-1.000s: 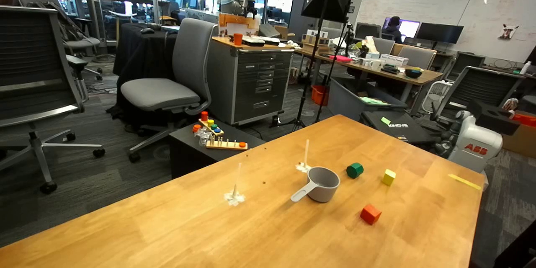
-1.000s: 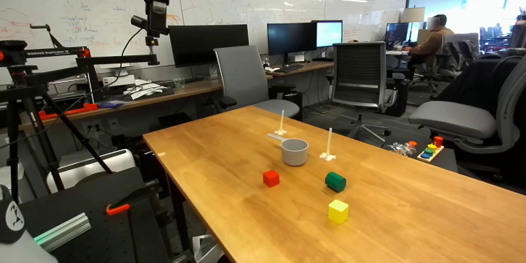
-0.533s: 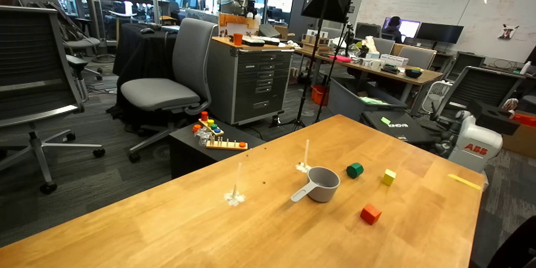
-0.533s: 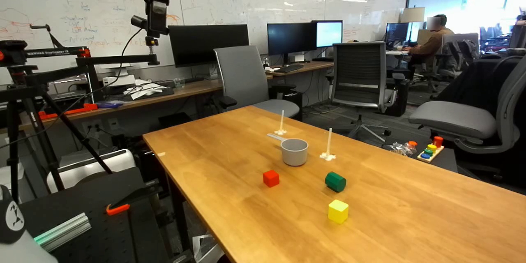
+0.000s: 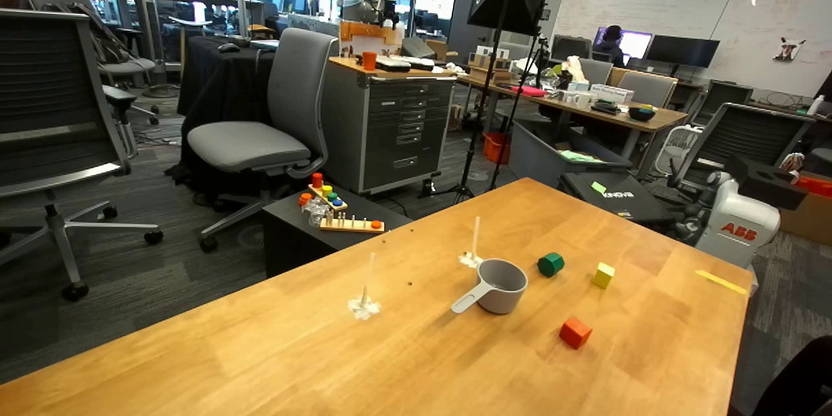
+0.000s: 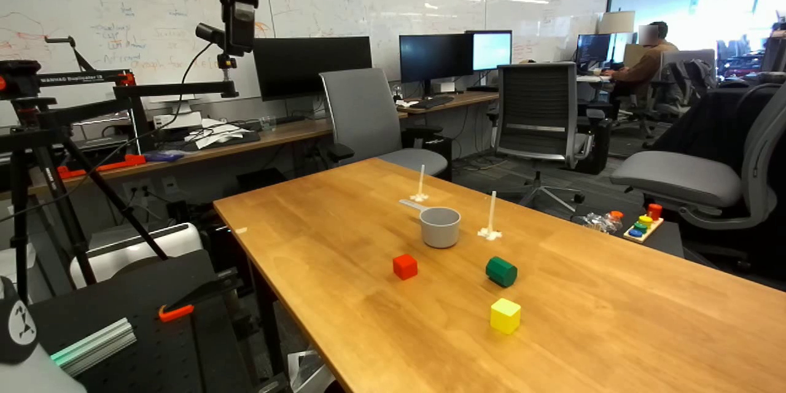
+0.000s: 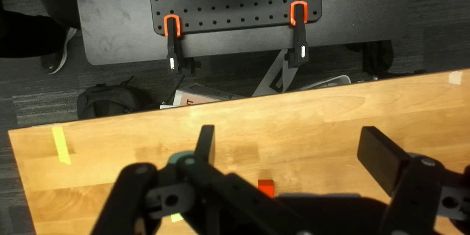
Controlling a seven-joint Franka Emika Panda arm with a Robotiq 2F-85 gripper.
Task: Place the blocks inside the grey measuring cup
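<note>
- Pincer [image 7: 288,147]: jaws wide apart.
- Cup [image 6: 440,231]: standing upright on the worktop [image 6: 344,215].
- Red block [image 6: 405,267] and green block [image 6: 501,272]: on the worktop, near the cup.
- Yellow block [image 6: 505,317]: on the worktop, farther from the cup.

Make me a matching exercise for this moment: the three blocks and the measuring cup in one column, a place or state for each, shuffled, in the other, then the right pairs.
Things
1. yellow block
2. grey measuring cup
3. red block
4. green block

Place or state
A. shows between the open jaws in the wrist view, ungripped
B. lying on its side, with more sides than a cube
C. farthest block from the grey measuring cup
D. standing mouth up

Pairs: 1-C, 2-D, 3-A, 4-B
</note>
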